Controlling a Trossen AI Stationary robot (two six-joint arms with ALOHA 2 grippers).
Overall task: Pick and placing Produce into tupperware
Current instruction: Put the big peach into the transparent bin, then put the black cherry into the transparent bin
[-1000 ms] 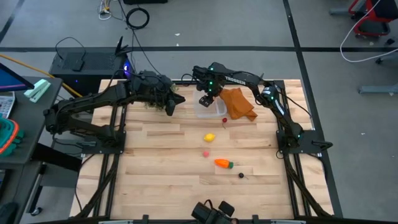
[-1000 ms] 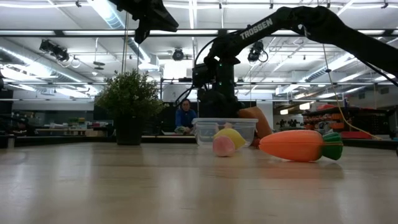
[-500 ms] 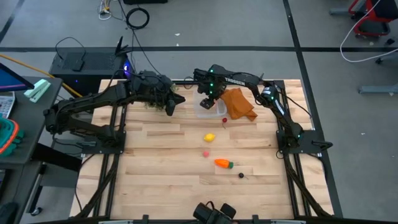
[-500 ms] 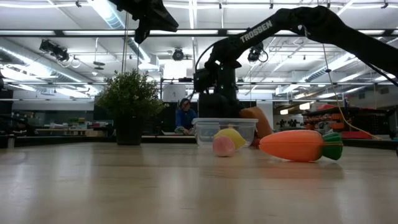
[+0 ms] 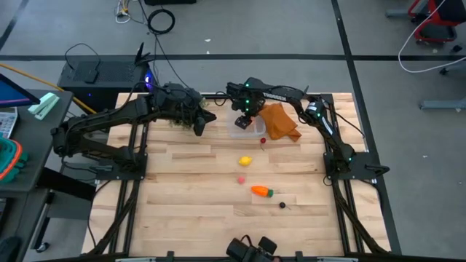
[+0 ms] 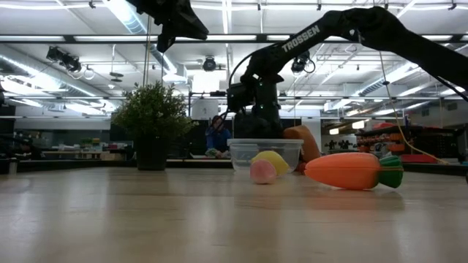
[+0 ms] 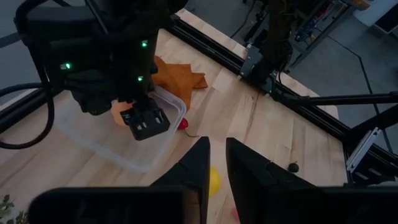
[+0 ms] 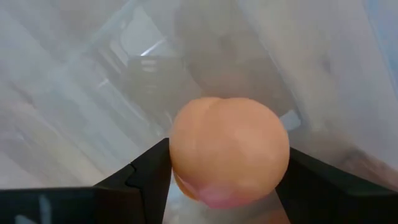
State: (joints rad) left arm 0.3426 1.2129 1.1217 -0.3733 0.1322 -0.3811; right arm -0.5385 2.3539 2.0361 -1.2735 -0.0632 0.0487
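Observation:
My right gripper (image 5: 242,120) hangs over the clear tupperware (image 5: 247,126) at the table's far side, shut on a peach-coloured fruit (image 8: 229,149). A red fruit (image 5: 263,140) lies just outside the box's near right corner. A yellow lemon (image 5: 245,161), a pink fruit (image 5: 240,179), an orange carrot (image 5: 261,191) and a dark berry (image 5: 282,205) lie on the table nearer the front. My left gripper (image 5: 198,124) is part open and empty, raised left of the box. My right gripper pinches the peach fruit's two opposite sides (image 8: 177,155) between its two fingers (image 8: 140,180). The fingers point down from above. The fruit hangs clear over the tupperware's floor (image 8: 99,118).
An orange cloth (image 5: 279,121) lies right of the tupperware. A bushy green plant (image 6: 152,117) stands at the far left, under my left arm. The wooden table (image 5: 189,196) has open boards at the left and near sides.
My right gripper has sunk a little toward the tupperware, still shut on the peach fruit.

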